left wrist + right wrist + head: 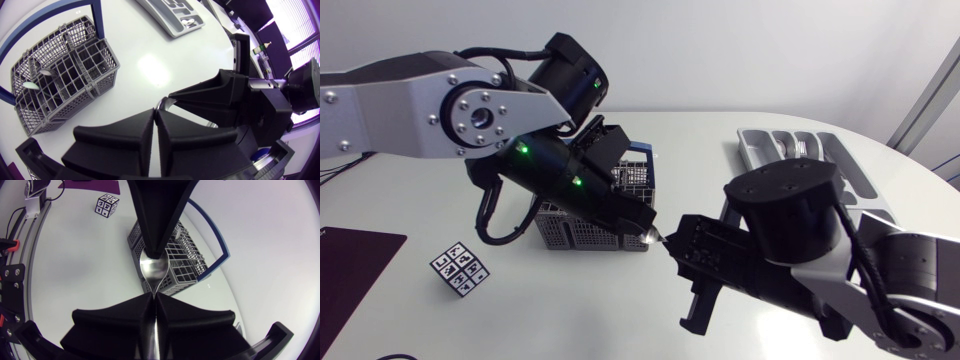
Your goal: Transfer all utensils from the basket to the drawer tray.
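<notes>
A metal spoon point(152, 270) hangs in the air between my two grippers, in front of the grey wire basket point(582, 228). My right gripper point(152, 299) is shut on its handle. My left gripper point(153, 250) is shut on the far end of its bowl, and in its own view point(155, 115) only a sliver of the spoon point(161, 104) shows ahead of the fingers. In the head view the two grippers meet tip to tip, left point(642, 226) and right point(678, 246). Two more spoons point(39, 84) lie in the basket point(95, 75). The grey drawer tray point(847, 160) lies at the back right.
A utensil point(188, 21) lies in a compartment of the tray point(165, 22). A small cube with black-and-white markers point(460, 270) stands at the front left, near a dark mat point(350, 262). My right arm's bulky links point(790, 215) are in front of the tray.
</notes>
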`<state>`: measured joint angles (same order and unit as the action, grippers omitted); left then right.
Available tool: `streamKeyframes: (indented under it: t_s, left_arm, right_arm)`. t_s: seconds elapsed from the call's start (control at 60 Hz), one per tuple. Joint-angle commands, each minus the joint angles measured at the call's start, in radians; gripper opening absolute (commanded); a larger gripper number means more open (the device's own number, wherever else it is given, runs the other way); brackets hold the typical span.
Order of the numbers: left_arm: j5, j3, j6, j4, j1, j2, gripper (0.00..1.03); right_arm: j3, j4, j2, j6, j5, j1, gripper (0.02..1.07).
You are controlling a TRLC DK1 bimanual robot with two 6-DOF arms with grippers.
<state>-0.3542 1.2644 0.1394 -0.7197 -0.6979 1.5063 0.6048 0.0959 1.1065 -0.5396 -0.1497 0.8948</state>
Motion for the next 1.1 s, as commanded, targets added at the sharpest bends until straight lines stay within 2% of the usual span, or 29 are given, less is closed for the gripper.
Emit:
streamKeyframes:
  t_s: [0.0, 0.05, 0.083, 0.1, 0.117, 0.267, 0.433, 0.517, 0.867, 1.083]
  left_arm:
    - [-0.035, 0.043, 0.029, 0.005, 0.012, -0.021, 0.44]
    - [-0.054, 0.046, 0.029, 0.008, 0.020, -0.029, 0.65]
    - [-0.075, 0.047, 0.029, 0.012, 0.024, -0.032, 0.81]
    - [-0.089, 0.049, 0.029, 0.017, 0.028, -0.037, 0.94]
    - [-0.095, 0.049, 0.029, 0.020, 0.032, -0.038, 1.00]
    - [-0.097, 0.030, 0.035, 0.083, 0.075, -0.075, 0.99]
    - [-0.097, 0.013, 0.037, 0.086, 0.156, -0.106, 0.99]
    - [-0.092, -0.005, 0.031, 0.086, 0.195, -0.120, 0.99]
    - [-0.080, -0.092, -0.021, 0.088, 0.334, -0.170, 0.99]
    - [-0.080, -0.145, -0.058, 0.088, 0.390, -0.216, 0.99]
  right_arm:
    - [-0.016, 0.024, 0.021, -0.002, 0.012, -0.004, 0.07]
    - [-0.017, 0.030, 0.019, 0.000, 0.016, -0.004, 0.07]
    - [-0.019, 0.031, 0.019, 0.000, 0.018, -0.002, 0.07]
    - [-0.020, 0.033, 0.019, 0.000, 0.019, -0.004, 0.07]
    - [-0.020, 0.036, 0.019, 0.001, 0.022, -0.004, 0.07]
    - [-0.034, 0.056, 0.010, 0.003, 0.052, -0.017, 0.07]
    - [-0.056, 0.093, -0.017, -0.036, 0.154, -0.128, 0.07]
    - [-0.062, 0.120, -0.031, -0.080, 0.245, -0.235, 0.07]
    - [-0.069, 0.168, -0.027, -0.364, 0.495, -0.674, 0.07]
    - [-0.023, 0.228, 0.067, -0.599, 0.602, -0.898, 0.07]
